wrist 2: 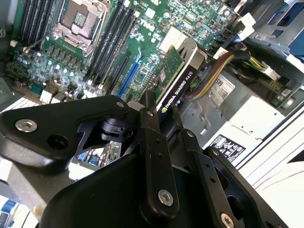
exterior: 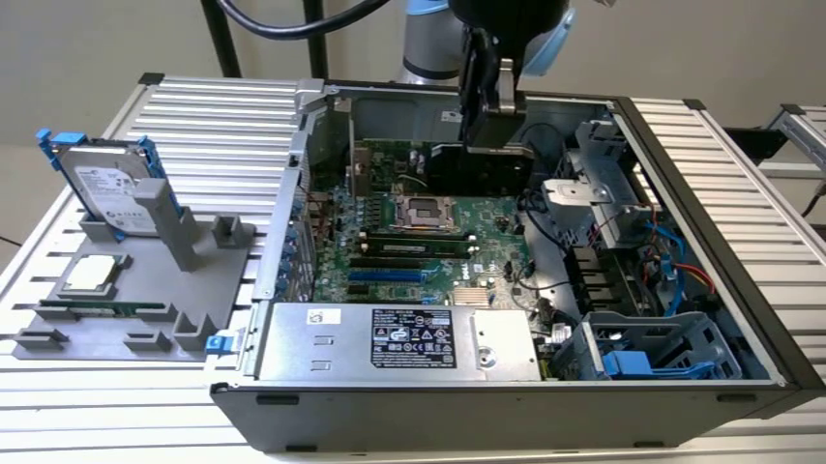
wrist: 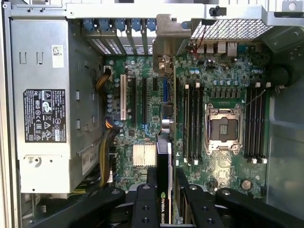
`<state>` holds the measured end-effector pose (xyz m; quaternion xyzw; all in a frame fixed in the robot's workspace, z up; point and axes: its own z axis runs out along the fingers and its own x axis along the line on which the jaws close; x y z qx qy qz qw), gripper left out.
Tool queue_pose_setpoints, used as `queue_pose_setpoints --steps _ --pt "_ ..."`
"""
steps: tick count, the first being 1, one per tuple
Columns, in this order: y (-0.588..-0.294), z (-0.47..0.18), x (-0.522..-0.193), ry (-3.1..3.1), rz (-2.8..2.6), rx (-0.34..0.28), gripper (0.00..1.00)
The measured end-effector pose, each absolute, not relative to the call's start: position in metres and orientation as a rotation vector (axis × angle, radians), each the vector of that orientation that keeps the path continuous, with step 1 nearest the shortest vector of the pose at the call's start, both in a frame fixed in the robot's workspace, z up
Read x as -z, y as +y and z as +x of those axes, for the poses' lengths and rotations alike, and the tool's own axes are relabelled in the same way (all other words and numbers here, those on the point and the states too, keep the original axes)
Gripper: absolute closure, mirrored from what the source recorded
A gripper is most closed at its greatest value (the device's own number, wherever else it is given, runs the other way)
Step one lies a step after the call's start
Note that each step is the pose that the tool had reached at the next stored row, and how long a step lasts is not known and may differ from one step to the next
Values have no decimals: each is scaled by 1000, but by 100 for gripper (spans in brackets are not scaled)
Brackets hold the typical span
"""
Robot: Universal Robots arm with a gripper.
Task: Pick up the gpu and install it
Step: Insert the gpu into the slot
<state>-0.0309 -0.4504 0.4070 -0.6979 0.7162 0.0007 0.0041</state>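
Bare expansion slots (wrist: 144,99), power supply (wrist: 45,109) and cables (wrist: 105,159) alongside

The arm (exterior: 432,39) is cut off by the exterior view's upper edge. Beneath it the gpu (exterior: 481,174) is a dark slab. Its faces cannot be told apart, and it hides part of the motherboard (exterior: 387,242). In both wrist views the pincer (wrist: 165,173) covers the gpu's clamped end, and the picture edge cuts the pincer's body. How near the gpu's far edge is to the slots (wrist: 137,99) cannot be told.
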Motion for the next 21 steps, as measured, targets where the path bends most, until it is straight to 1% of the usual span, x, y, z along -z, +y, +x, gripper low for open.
queue_pose_setpoints --steps 21 --pt "-450 -32 -402 2244 -2187 -2 100"
